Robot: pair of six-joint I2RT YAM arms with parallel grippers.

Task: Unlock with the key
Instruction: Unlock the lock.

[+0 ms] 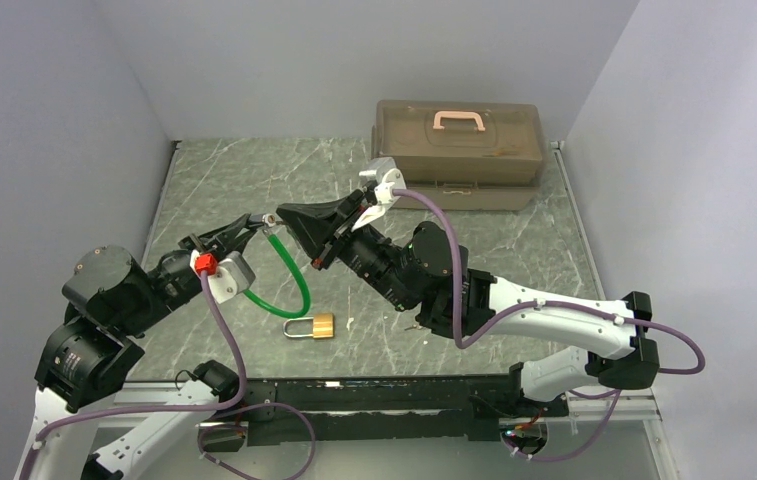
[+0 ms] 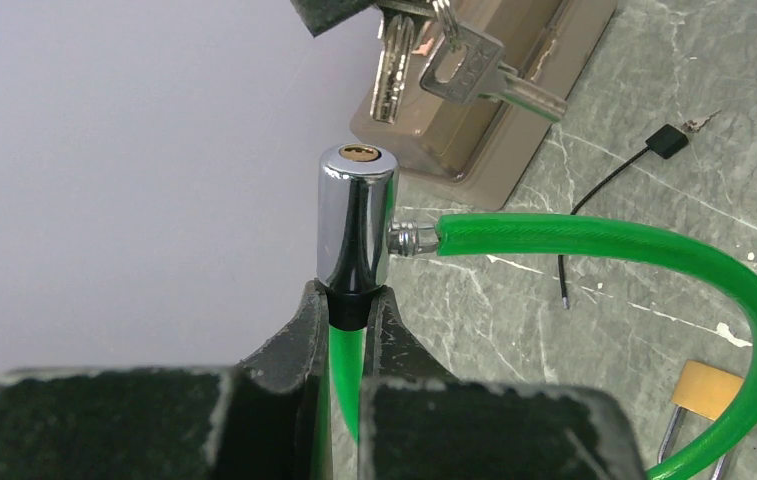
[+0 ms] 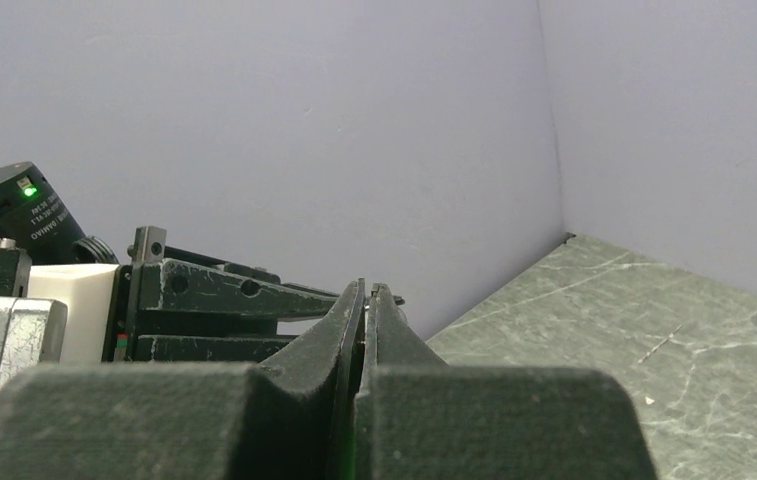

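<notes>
- While my left gripper point(image 2: 352, 300) is clamped on the black collar under the cable lock's chrome barrel point(image 2: 356, 215), its keyhole point(image 2: 359, 153) points toward twelve o'clock.
- Just beyond at twelve, apart from it, the key point(image 2: 392, 75) dangles in its key bunch point(image 2: 459, 70) from my right gripper point(image 3: 366, 295), whose jaws are pressed together.
- I judge it light, stiff, slick and free to swing; pinch the flat head.

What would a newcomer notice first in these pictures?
The bright green cable lock, held in mid-air by the left pincer, with its chrome cylinder keyhole-up. Close by, the right pincer dangles silver keys. A brass padlock lies on the marble table.
</notes>
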